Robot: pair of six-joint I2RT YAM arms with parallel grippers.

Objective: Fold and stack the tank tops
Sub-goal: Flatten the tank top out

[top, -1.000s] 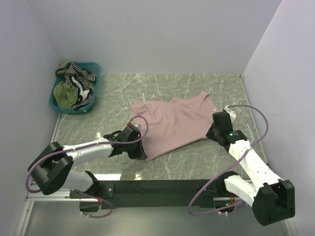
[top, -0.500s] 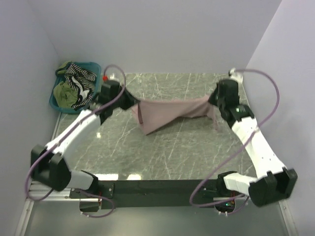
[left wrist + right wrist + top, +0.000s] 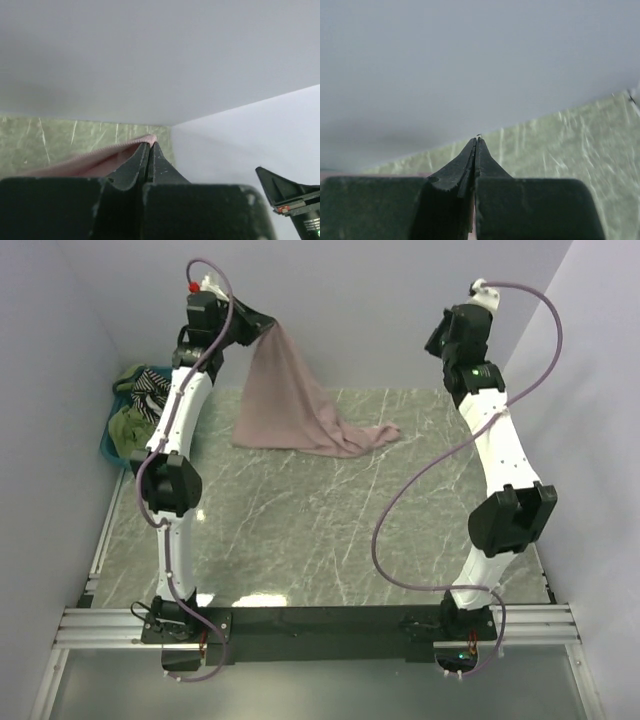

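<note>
The dusty pink tank top (image 3: 285, 400) hangs from my left gripper (image 3: 266, 324), which is raised high at the back left and shut on one edge. The top's lower end lies bunched on the table (image 3: 372, 434). In the left wrist view the shut gripper (image 3: 150, 145) pinches the pink hem (image 3: 100, 156). My right gripper (image 3: 433, 342) is raised high at the back right, shut and holding nothing. Its tips (image 3: 476, 142) meet against the bare wall. The olive green top (image 3: 128, 428) and the striped top (image 3: 152, 386) lie in the basket.
The teal basket (image 3: 107, 449) stands at the back left, partly behind the left arm. The green marble table (image 3: 330, 530) has walls close on the left, back and right.
Both arms rose from table height to high up. The pink top, stretched between both grippers half a second ago, left the right gripper and now hangs from the left one only.
</note>
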